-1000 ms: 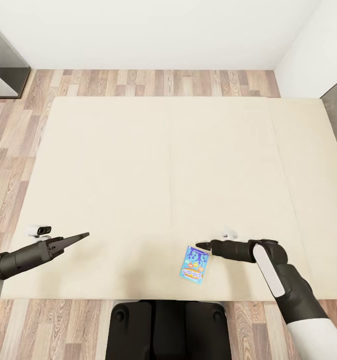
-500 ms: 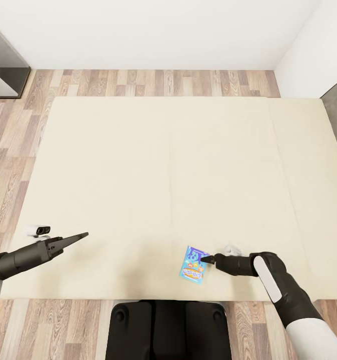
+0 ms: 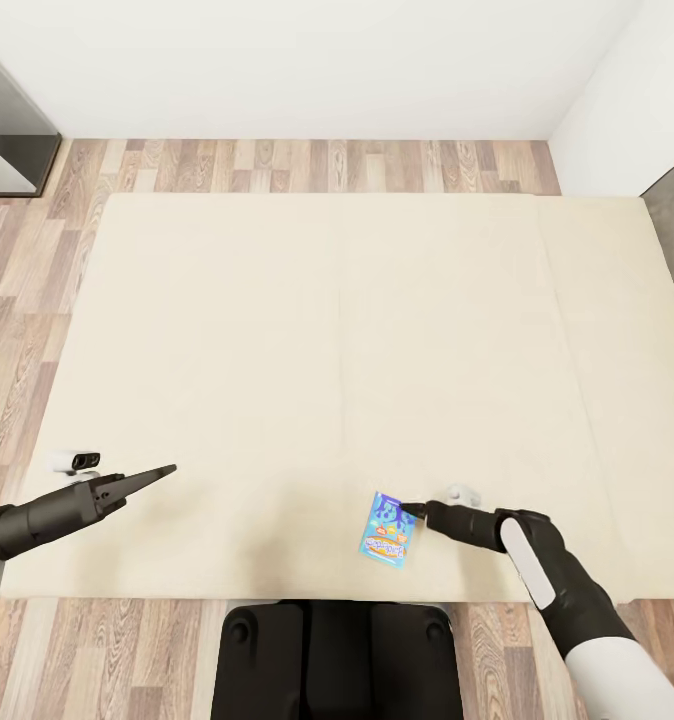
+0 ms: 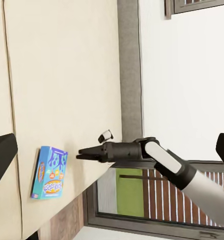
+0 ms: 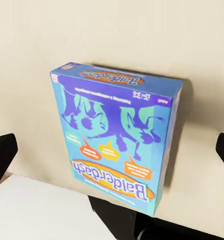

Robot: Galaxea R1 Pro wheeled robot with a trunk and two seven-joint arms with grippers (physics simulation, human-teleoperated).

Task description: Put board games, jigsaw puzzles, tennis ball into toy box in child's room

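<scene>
1. Blue board game (image 3: 388, 529): a flat box lying face-up on the beige bed (image 3: 277, 330), close to the bed's near edge and a little right of the robot's midline. Its long axis runs roughly near-to-far, tilted slightly so the far end leans right.

2. Right claw (image 3: 409, 511): its tips sit at the box's far right corner, so the box lies just left of and slightly nearer than the tips. Whether they touch the box cannot be told. In the right wrist view the two dark fingers stand far apart at either side of the box (image 5: 116, 135), so this claw is released and grasps nothing.

3. Left claw (image 3: 167, 469): it hovers over the bed's near left part, well apart from the box; its fingers read as one thin point, so whether it is released or clenched cannot be told. The right arm is plainly the nearer one.

4. Judgement: the coming move turns on straddling the box across its short side from the right.

5. Lettering: the right wrist view shows "Balderdash" in white-edged purple on an orange band, seen upside down. The small orange speech bubbles and the strip along the top edge carry print too fine to read.

6. Wood-plank floor (image 3: 277, 165) borders the bed on the far and left sides.
</scene>
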